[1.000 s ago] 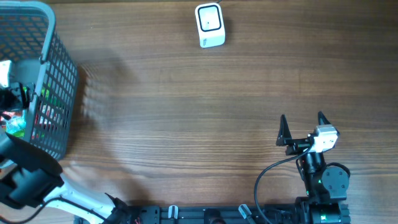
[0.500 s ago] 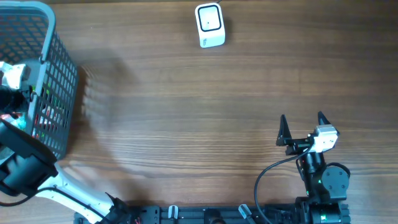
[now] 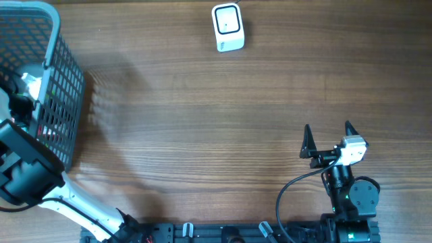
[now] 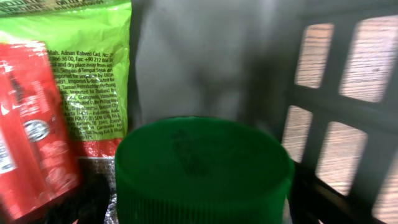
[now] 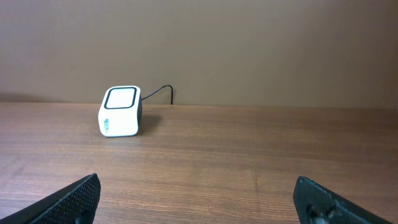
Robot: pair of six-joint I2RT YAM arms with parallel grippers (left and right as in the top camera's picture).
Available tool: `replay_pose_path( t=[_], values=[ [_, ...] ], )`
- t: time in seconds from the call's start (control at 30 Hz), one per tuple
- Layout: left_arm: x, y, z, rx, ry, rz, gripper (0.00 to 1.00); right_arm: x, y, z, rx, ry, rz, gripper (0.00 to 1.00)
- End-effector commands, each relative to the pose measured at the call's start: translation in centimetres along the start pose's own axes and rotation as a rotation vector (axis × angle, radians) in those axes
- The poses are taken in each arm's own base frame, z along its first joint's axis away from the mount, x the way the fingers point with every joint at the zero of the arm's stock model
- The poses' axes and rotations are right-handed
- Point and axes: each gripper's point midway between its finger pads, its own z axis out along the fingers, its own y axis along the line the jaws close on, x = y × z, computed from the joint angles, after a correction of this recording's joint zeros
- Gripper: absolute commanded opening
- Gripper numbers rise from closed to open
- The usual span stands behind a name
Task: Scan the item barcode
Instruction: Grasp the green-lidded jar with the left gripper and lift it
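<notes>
A wide green ribbed cap (image 4: 202, 168) fills the bottom of the left wrist view, very close to the camera, inside the grey mesh basket (image 3: 64, 81). Behind it lie a green printed packet (image 4: 93, 74) and a red packet (image 4: 31, 124). My left gripper (image 3: 20, 91) reaches down into the basket; its fingers are hidden, so whether it grips the cap does not show. The white barcode scanner (image 3: 227, 27) stands at the far edge of the table, also seen as the scanner (image 5: 120, 111) ahead of my right gripper (image 3: 327, 138), which rests open and empty near the front.
The basket wall (image 4: 348, 93) rises close on the right of the cap. The left arm (image 3: 23, 169) leans over the basket's near corner. A cable runs from behind the scanner. Bare wooden table (image 3: 202, 135) lies between basket, scanner and right arm.
The left arm has moved down and further into the basket, its wrist shifting right. The right arm and the scanner have not moved.
</notes>
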Motion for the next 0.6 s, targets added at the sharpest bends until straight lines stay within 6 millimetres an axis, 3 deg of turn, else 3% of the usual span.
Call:
replay_pose_path(
  t=[0.0, 0.07, 0.27, 0.43, 0.57],
  values=[
    [1.02, -0.7, 1.4, 0.025, 0.045, 0.008, 0.94, -0.03, -0.27, 0.0, 0.014, -0.003, 0.014, 1.0],
    [0.93, -0.64, 1.41, 0.022, 0.042, -0.012, 1.0, -0.03, -0.27, 0.0, 0.014, -0.003, 0.014, 1.0],
    [0.3, -1.17, 1.38, 0.056, 0.006, -0.011, 1.0, -0.03, -0.27, 0.0, 0.014, -0.003, 0.014, 1.0],
    [0.04, -0.83, 1.39, 0.042, -0.004, -0.008, 0.68, -0.03, -0.27, 0.0, 0.014, -0.003, 0.014, 1.0],
    [0.07, -0.84, 1.39, 0.043, -0.004, -0.009, 0.64, -0.03, -0.27, 0.0, 0.014, -0.003, 0.014, 1.0]
  ],
)
